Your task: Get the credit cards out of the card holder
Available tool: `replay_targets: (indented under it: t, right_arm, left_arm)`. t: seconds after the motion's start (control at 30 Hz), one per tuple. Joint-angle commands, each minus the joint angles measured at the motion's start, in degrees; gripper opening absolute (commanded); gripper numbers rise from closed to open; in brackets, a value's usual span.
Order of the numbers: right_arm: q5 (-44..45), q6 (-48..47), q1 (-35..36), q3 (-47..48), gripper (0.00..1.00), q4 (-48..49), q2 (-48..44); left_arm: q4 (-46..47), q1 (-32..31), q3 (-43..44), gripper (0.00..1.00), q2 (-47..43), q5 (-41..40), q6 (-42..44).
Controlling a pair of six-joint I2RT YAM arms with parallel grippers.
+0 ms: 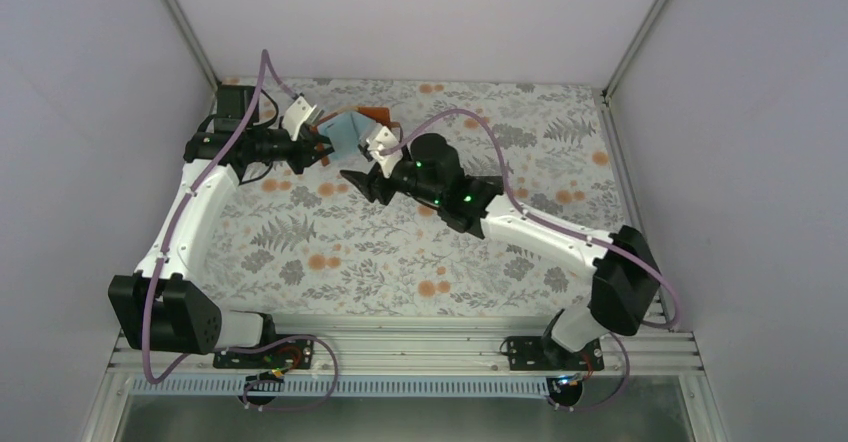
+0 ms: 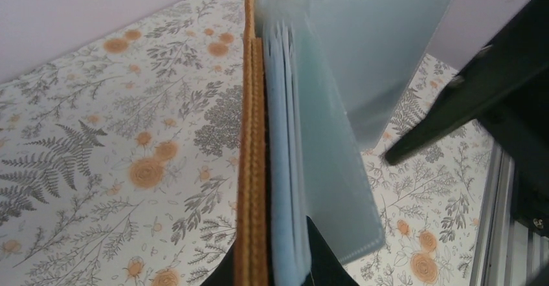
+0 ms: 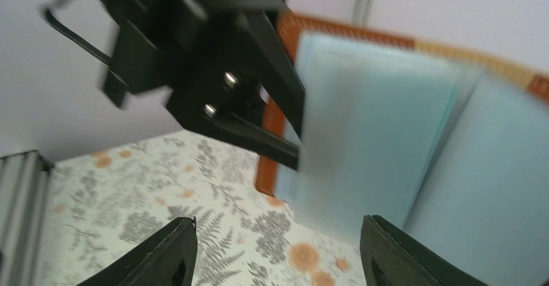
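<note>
Open card holder (image 1: 349,130) at upper centre, above floral surface (image 1: 400,252), left claw (image 1: 318,150) clenched on its edge, right claw (image 3: 278,224) spread, empty, just beside.

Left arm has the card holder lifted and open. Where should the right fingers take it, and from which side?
Likely the free edge of a fanned pale blue leaf of the card holder, coming from the side opposite the left fingers, which are shut on its other edge. The leaves stand upright, thin and spread, so the open right fingers can straddle one.
</note>
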Motion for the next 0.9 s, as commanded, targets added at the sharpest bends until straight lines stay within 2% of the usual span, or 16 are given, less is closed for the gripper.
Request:
replay_targets:
  t: [0.0,0.13,0.3,0.4,0.5,0.63,0.87]
  right_arm:
    - [9.86,3.48,0.92,1.61,0.67,0.07,2.40]
    - [11.83,3.28,0.92,3.63,0.74,-0.52,4.91]
    - [14.89,2.31,0.83,6.42,0.76,-1.16,7.79]
    - [14.27,2.37,0.73,7.56,0.75,-1.24,8.00]
    - [16.64,2.79,0.31,8.51,0.68,-2.19,10.04]
    - [17.77,4.95,-1.55,7.58,0.46,-2.52,9.55]
    - [15.50,6.27,-5.22,5.10,0.20,-2.79,5.89]
  left_arm:
    - [0.81,0.34,-0.32,0.02,-0.30,2.95,-0.29]
    - [0.03,0.34,-0.49,0.02,-0.28,5.32,0.76]
    - [-2.12,0.34,0.07,0.02,-0.37,11.17,3.15]
    - [-2.43,0.32,-0.17,0.03,-0.39,11.65,3.72]
    - [-2.83,0.30,-0.15,0.03,-0.42,12.16,4.22]
    - [-3.48,0.29,-0.01,0.03,-0.63,12.82,5.05]
    - [-3.35,0.32,-0.23,0.03,-0.56,12.34,5.10]
